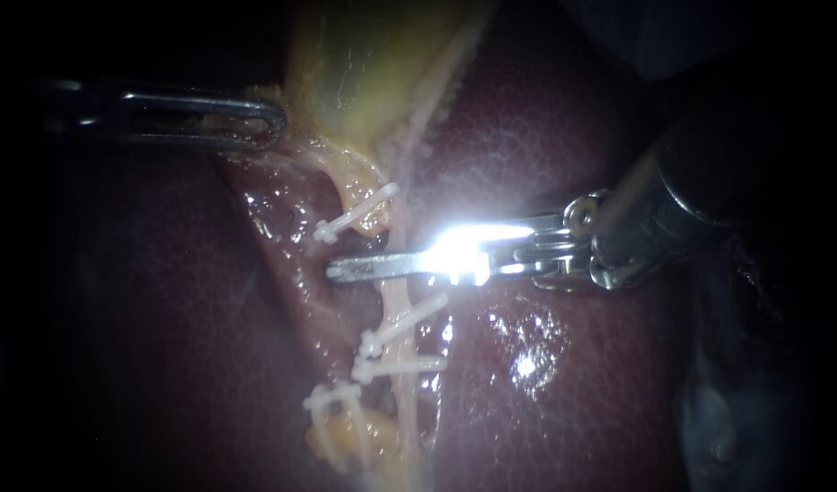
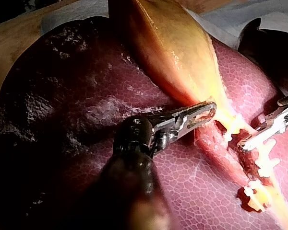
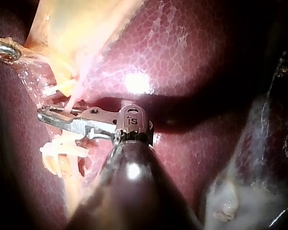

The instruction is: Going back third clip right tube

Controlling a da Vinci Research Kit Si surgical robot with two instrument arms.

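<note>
My right instrument (image 1: 345,269) comes in from the right and lies across the pale right tube (image 1: 398,296), its slim jaws open by a narrow gap, seen also in the right wrist view (image 3: 48,116). Several white clips sit on the tubes: one (image 1: 354,217) just above the jaws and two (image 1: 409,321) (image 1: 398,367) below them on the right tube. Strong glare (image 1: 464,246) hides part of the jaws. My left instrument (image 1: 254,123) at the upper left is shut on tissue at the yellow gallbladder's (image 1: 363,64) lower edge, as the left wrist view (image 2: 199,116) shows.
Dark red liver (image 1: 546,137) surrounds the field on both sides. A raw dissected bed (image 1: 290,219) lies left of the tubes. Another clip (image 1: 331,397) sits low on yellow fatty tissue (image 1: 363,437). Pale cloth (image 2: 259,21) shows beyond the liver.
</note>
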